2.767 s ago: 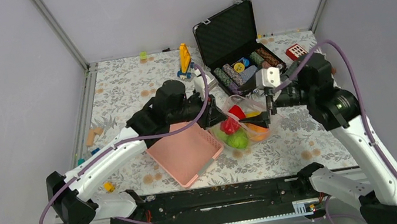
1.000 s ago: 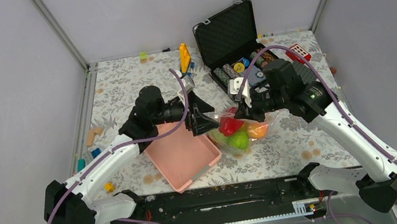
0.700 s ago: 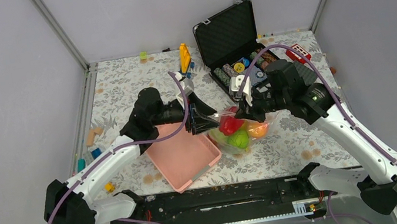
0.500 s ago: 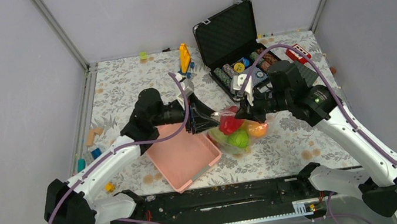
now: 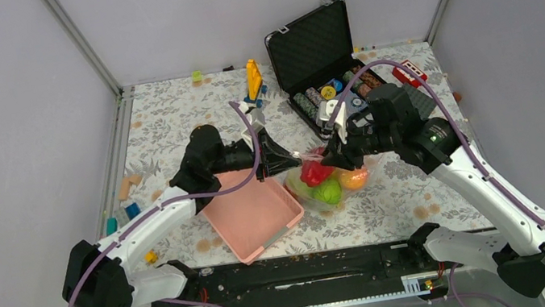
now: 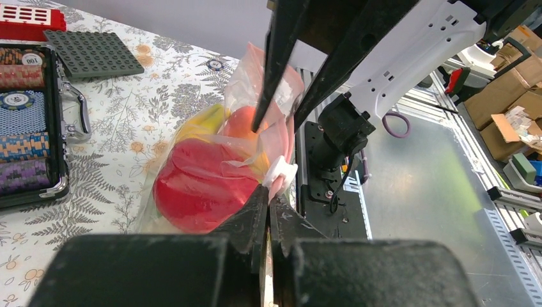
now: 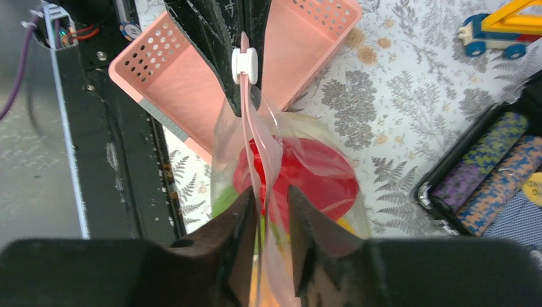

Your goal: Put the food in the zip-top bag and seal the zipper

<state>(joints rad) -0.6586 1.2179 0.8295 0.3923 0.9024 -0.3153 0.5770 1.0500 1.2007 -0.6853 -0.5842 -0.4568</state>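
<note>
Top external view: bag (image 5: pixel 297 190) lies on the table (image 5: pixel 166 120) just right of the basket (image 5: pixel 250 214), with food (image 5: pixel 327 191) inside it. The left gripper (image 5: pixel 292 156) is pressed shut on the zipper (image 7: pixel 246 109) end, at its white slider (image 7: pixel 243 64). The right gripper (image 7: pixel 268 192) is set astride the strip farther along, jaws slightly spread, nothing pinched. Step judged: sealing, filling done. The mouth appears unsealed between the 2 grippers. Next, the right jaws would need to be closed on the strip and run along it, the left end kept taut.
</note>
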